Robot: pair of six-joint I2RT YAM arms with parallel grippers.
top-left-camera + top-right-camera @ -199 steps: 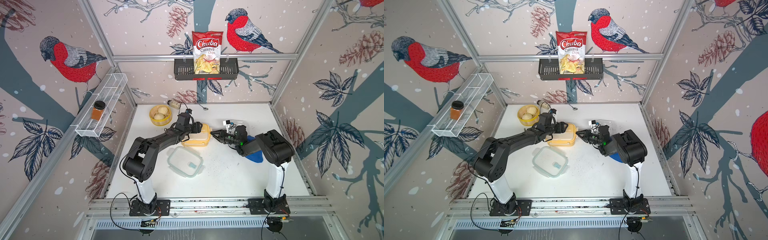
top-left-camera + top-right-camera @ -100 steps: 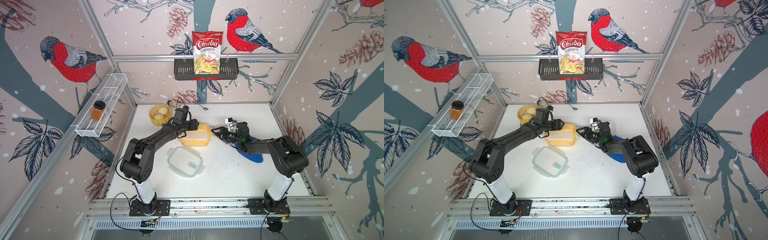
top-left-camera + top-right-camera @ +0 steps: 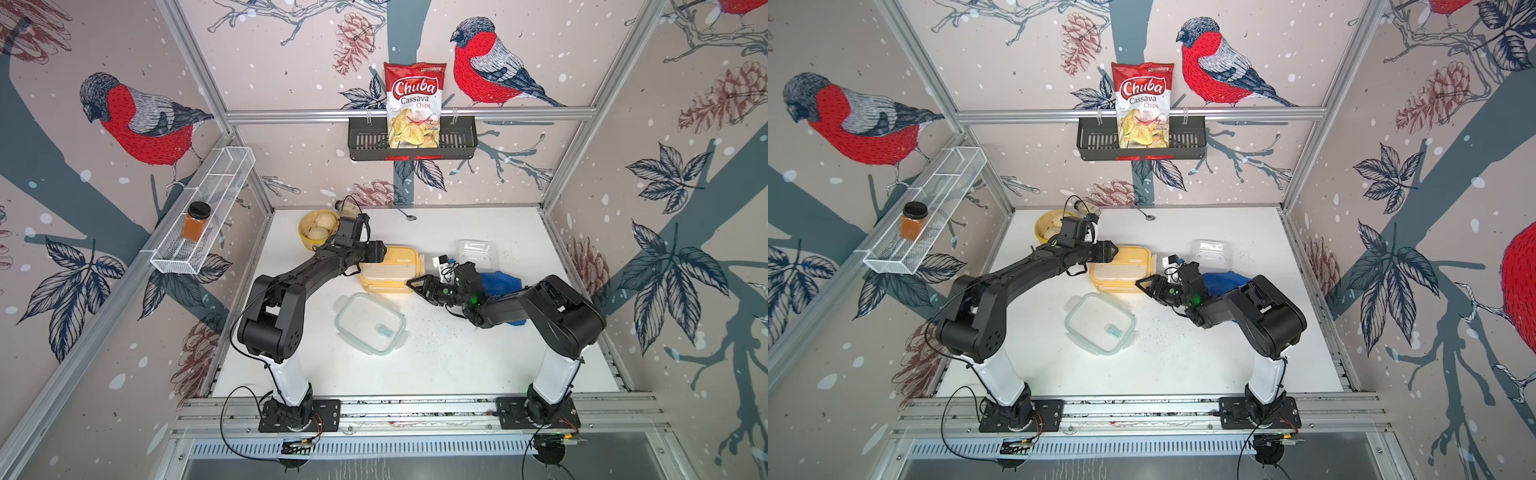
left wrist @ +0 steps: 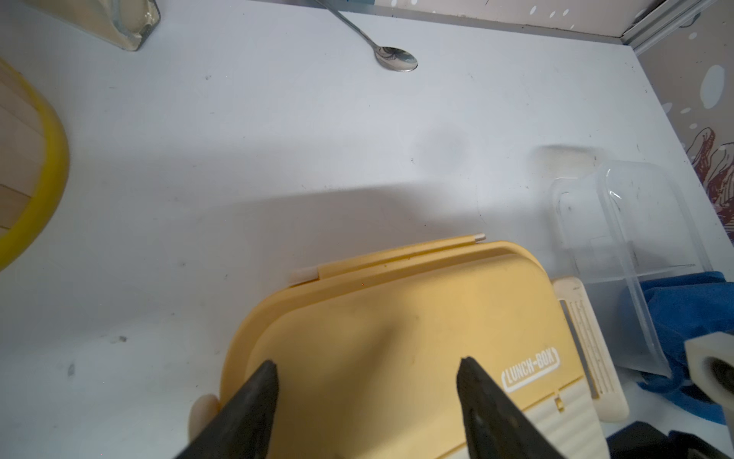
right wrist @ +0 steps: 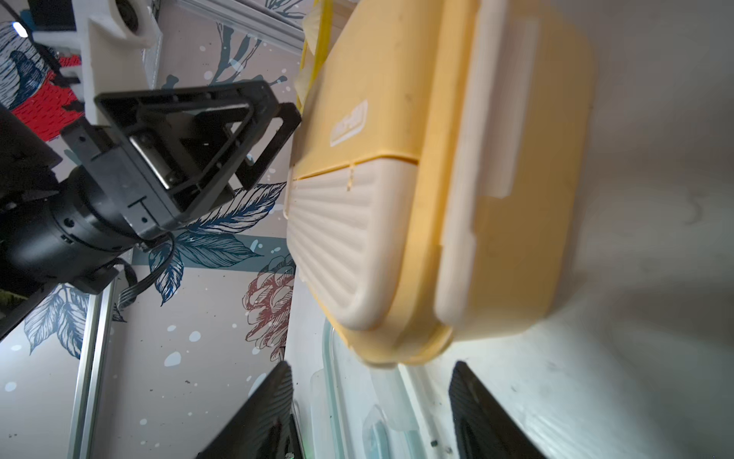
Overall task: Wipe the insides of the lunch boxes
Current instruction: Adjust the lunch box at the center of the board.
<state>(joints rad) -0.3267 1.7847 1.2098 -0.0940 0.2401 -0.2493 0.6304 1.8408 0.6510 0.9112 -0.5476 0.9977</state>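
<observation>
Seeing both released and empty, I have the left pincer (image 4: 367,373) over the closed yellow lunch box (image 4: 397,318), right pincer (image 5: 369,397) beside it.

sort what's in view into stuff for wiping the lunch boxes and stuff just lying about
For the job: yellow lunch box, clear lunch box, green-rimmed lid, blue cloth.
Lying about: bun steamer basket, spoon, cassava chips bag, orange jar.
</observation>
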